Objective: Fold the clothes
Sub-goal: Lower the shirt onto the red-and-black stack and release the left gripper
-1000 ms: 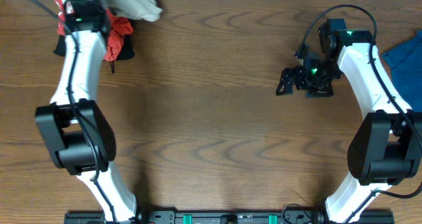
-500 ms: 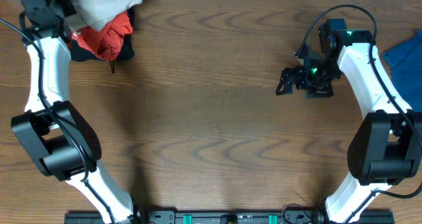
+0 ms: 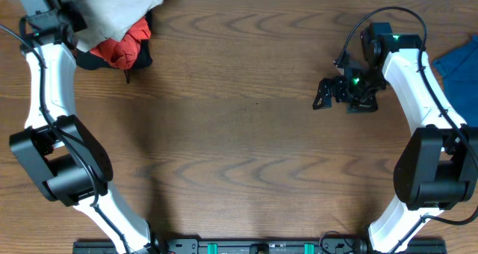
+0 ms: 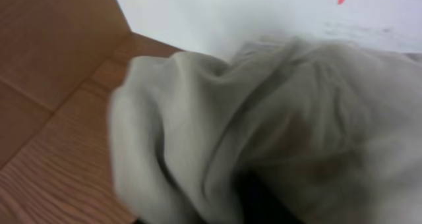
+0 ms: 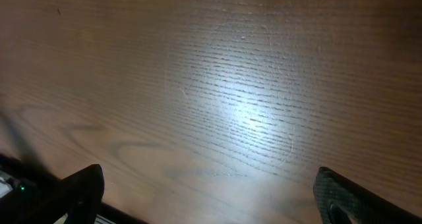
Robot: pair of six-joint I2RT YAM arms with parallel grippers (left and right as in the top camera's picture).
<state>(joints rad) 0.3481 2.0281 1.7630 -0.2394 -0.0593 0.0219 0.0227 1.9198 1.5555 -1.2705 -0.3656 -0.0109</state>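
**At far-left corner of wooden table (image 3: 239, 142): clothes (image 3: 112, 30) heaped, unfolded**

Found pale beige-grey T-shirt (image 3: 112, 11) bunched at that corner, heavily wrinkled, lapping past the far table edge. Found red garment (image 3: 123, 48) crumpled just under and in front of it, touching. Noted black garment (image 3: 144, 60) beneath the red one, showing only at the fringe. Noted blue garment (image 3: 459, 63) at the right table edge, well apart from the heap and cut off by the frame.

Located left gripper (image 3: 60, 15) at the left side of the heap, against the T-shirt. Checked left wrist view: filled by blurred beige-grey folds close to the lens, with no finger visible. Recorded as opening, releasing the cloth.

Located right gripper (image 3: 323, 92) over bare wood on the right half of the table, between the heap and the blue garment, nearer the latter. Confirmed from right wrist view: fingertips (image 5: 82, 191) spread wide toward the lower corners, with nothing but wood grain between them. Recorded as released, holding nothing, touching no garment.
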